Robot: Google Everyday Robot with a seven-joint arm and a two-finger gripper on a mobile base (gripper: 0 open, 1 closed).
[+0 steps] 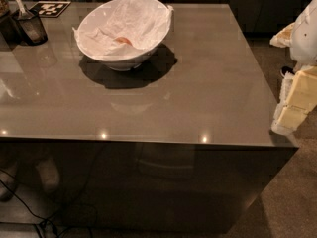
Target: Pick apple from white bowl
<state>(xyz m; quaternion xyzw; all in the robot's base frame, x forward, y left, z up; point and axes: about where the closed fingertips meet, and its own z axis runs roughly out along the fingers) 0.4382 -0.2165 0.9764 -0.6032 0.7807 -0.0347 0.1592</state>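
Note:
The white bowl (124, 31) stands on the far left part of the grey table (198, 93), lined with crumpled white paper. The apple (123, 40), small and reddish-orange, lies inside it, partly hidden by the paper. My gripper (296, 100) is at the right edge of the view, beside the table's front right corner, far from the bowl. Its cream-yellow pads (302, 90) show there.
A small dark cup (30, 26) with a utensil stands at the far left of the table. A black-and-white marker tag (51, 8) lies at the back left. Cables (29, 212) run on the floor at the lower left.

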